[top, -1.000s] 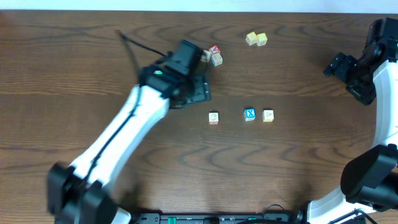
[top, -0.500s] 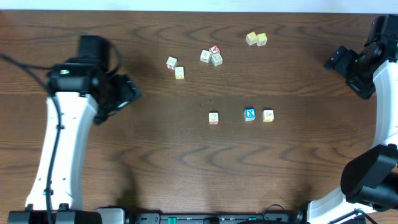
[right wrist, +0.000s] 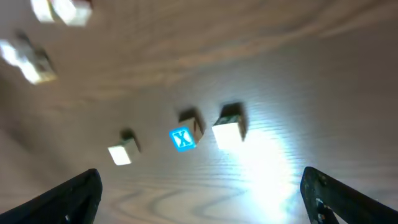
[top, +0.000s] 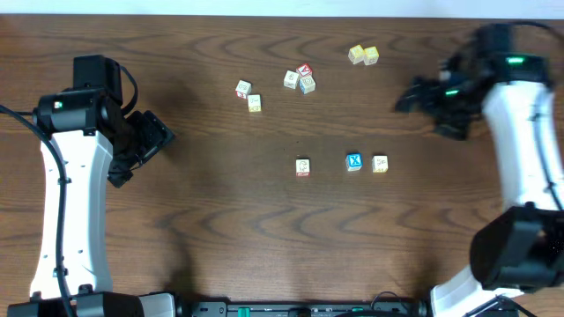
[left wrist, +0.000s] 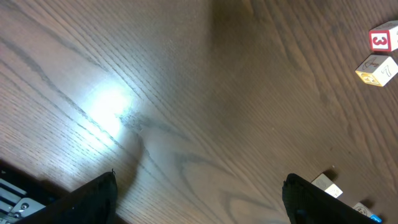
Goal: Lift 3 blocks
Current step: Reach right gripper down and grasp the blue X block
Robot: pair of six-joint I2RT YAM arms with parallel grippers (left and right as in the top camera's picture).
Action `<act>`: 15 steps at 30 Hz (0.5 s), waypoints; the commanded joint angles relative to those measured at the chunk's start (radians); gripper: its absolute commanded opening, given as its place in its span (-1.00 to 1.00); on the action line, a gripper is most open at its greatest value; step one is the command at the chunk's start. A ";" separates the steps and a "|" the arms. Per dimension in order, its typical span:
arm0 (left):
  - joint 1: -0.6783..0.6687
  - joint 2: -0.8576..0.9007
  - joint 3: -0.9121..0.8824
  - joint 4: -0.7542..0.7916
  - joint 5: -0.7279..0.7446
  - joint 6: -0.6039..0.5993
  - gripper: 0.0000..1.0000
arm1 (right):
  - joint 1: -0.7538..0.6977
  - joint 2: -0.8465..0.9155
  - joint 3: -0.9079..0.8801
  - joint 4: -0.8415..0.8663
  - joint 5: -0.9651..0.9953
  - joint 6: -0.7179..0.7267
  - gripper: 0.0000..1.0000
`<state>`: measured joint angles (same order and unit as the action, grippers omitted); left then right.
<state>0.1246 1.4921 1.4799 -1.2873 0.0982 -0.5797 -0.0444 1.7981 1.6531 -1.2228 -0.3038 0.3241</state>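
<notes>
Three blocks lie in a row at mid-table: a cream one with red trim (top: 303, 167), a blue one with a white X (top: 354, 162) and a cream one with yellow trim (top: 380, 164). My right gripper (top: 421, 110) hovers open up and to the right of them. Its wrist view shows the blue X block (right wrist: 181, 139) between the two cream blocks (right wrist: 229, 134) (right wrist: 121, 154), all ahead of the wide jaws of the right gripper (right wrist: 202, 193). My left gripper (top: 145, 157) is open, far to the left. Nothing sits between the jaws of the left gripper (left wrist: 199, 193).
A pale yellow pair of cubes (top: 363, 55) sits at the back. A cluster with a red-topped cube (top: 300, 79) and two more cubes (top: 248, 95) lie left of it. The latter two show as a red 3 cube (left wrist: 382, 39) and a cream cube (left wrist: 376, 68).
My left arm has swung from the table's middle back to the far left. My right arm has moved left from the right edge toward the row of blocks. No block has moved.
</notes>
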 commanded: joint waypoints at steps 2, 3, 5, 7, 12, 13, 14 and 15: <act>0.004 -0.003 0.013 -0.006 -0.006 -0.001 0.70 | 0.196 0.009 -0.132 0.105 0.206 -0.003 0.84; 0.004 -0.003 0.013 -0.007 -0.006 -0.001 0.71 | 0.257 0.009 -0.178 0.156 0.256 -0.003 0.75; 0.004 -0.003 0.013 -0.007 -0.006 -0.001 0.70 | 0.304 0.009 -0.213 0.195 0.261 0.005 0.98; 0.004 -0.003 0.013 -0.007 -0.006 -0.001 0.70 | 0.344 0.009 -0.251 0.234 0.261 0.040 0.98; 0.004 -0.003 0.013 -0.007 -0.006 -0.002 0.70 | 0.412 0.009 -0.345 0.352 0.263 0.003 0.98; 0.004 -0.003 0.013 -0.007 -0.006 -0.002 0.70 | 0.422 0.009 -0.361 0.373 0.269 -0.012 0.96; 0.004 -0.003 0.013 -0.007 -0.006 -0.001 0.70 | 0.432 0.009 -0.382 0.398 0.287 -0.018 0.92; 0.004 -0.003 0.013 -0.007 -0.006 -0.001 0.70 | 0.441 0.009 -0.403 0.421 0.317 -0.018 0.83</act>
<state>0.1246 1.4921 1.4799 -1.2877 0.0982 -0.5797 0.3676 1.8057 1.3006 -0.8410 -0.0631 0.3302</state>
